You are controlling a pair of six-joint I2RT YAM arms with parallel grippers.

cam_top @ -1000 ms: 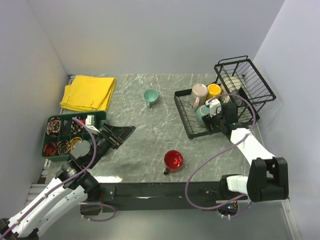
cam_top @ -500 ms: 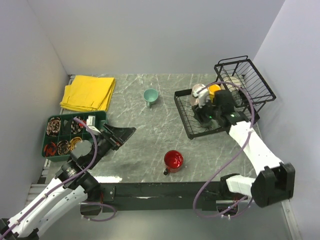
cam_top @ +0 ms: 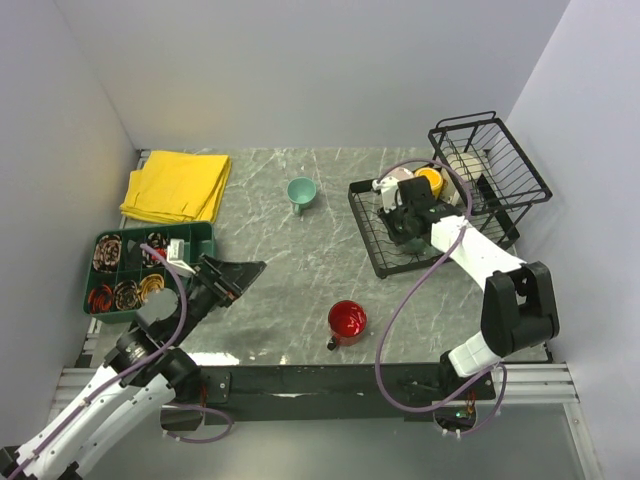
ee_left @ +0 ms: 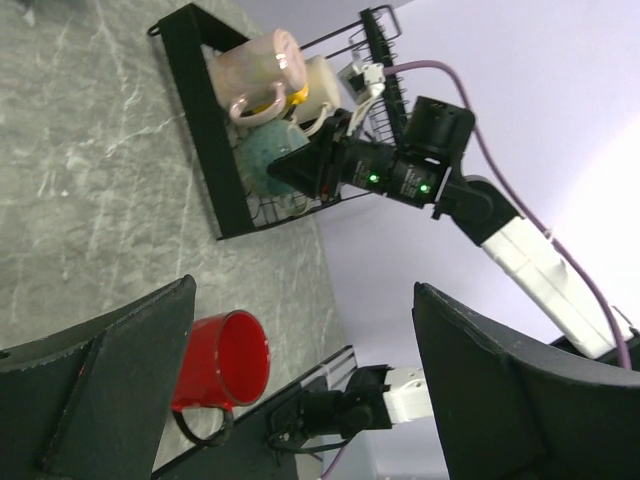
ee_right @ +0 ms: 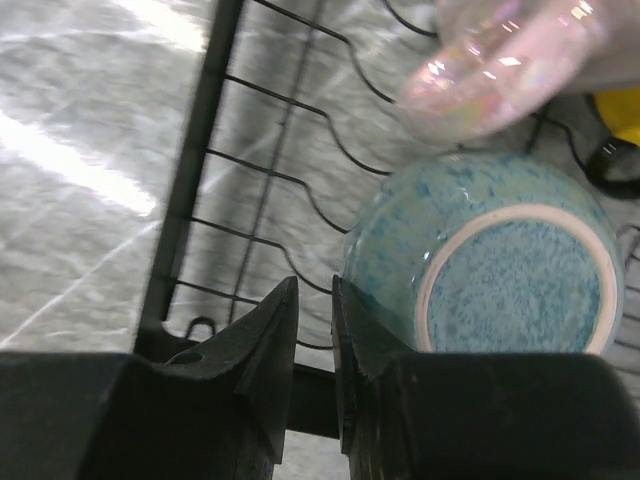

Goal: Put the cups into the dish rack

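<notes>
The black wire dish rack (cam_top: 372,232) stands at the right, its tall basket (cam_top: 492,165) behind. A pale pink cup (cam_top: 399,180) and a yellow cup (cam_top: 431,179) sit in the flat tray. A speckled grey-green cup (ee_right: 500,262) rests upside down there, right beside my right gripper (ee_right: 314,300). Its jaws are almost together with nothing between them. In the top view my right gripper (cam_top: 400,222) covers most of that cup. A small teal cup (cam_top: 300,191) and a shiny red cup (cam_top: 347,321) stand on the table. My left gripper (cam_top: 238,273) hovers open, left of the red cup (ee_left: 225,360).
A green compartment tray (cam_top: 120,272) with small parts lies at the left, with a folded yellow cloth (cam_top: 177,185) behind it. White walls close in the table on three sides. A black bar (cam_top: 300,382) runs along the near edge by the arm bases.
My right gripper swung from the rack's near right side towards the pink cup and its jaws closed. The left arm shifted only slightly.
</notes>
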